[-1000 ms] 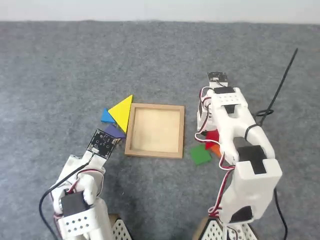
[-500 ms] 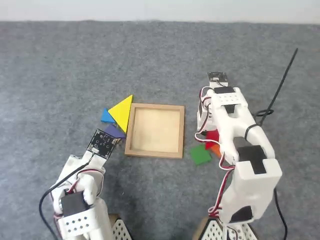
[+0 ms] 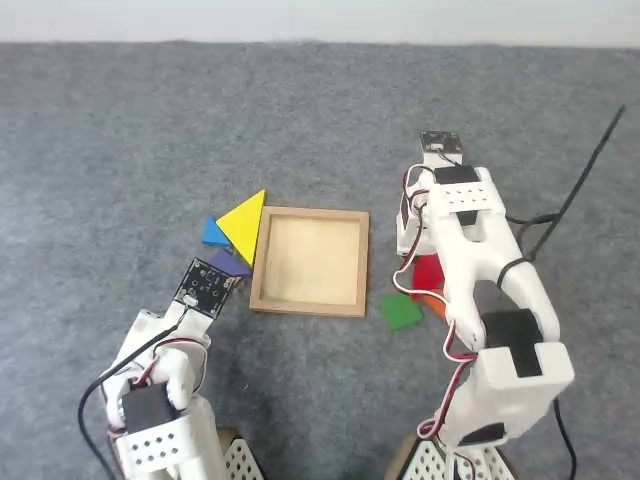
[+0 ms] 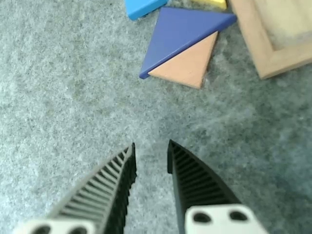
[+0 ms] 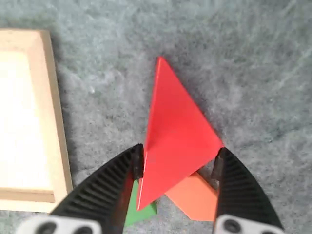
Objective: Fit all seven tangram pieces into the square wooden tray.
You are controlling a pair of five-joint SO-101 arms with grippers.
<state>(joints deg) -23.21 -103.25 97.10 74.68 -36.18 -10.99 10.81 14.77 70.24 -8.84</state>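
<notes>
**Right jaws astride the red triangle, left jaws over bare carpet**

The right gripper [image 5: 179, 158] has its jaws wide apart, and the red triangle [image 5: 175, 131] lies between them. Each tip is just beside one edge of this piece. The sharp corner of the red triangle points forward, away from the jaws. Its rear part lies over two other pieces: an orange piece [image 5: 195, 195], below the gap between the jaws, and a green piece [image 5: 145, 208], beside the inner face of one jaw. The square wooden tray [image 5: 53, 112] is off to the side of that same jaw, apart from the red triangle, with grey carpet between them. Its floor is bare wood.

The left gripper [image 4: 151, 150] has its jaws a little apart, with a narrow gap and nothing in it. Under the tips there is only carpet. Ahead of the tips, not touching them, lies a dark blue triangle [image 4: 185, 31] with a pale wood-coloured face [image 4: 187, 66] on its near side. I cannot tell whether this face is a separate piece. Farther ahead are a light blue piece [image 4: 144, 6] and the edge of a yellow triangle [image 4: 209, 4]. A corner of the tray is ahead and to one side.

From the high view, the yellow triangle touches the tray's rim on the left side, toward the far corner.
</notes>
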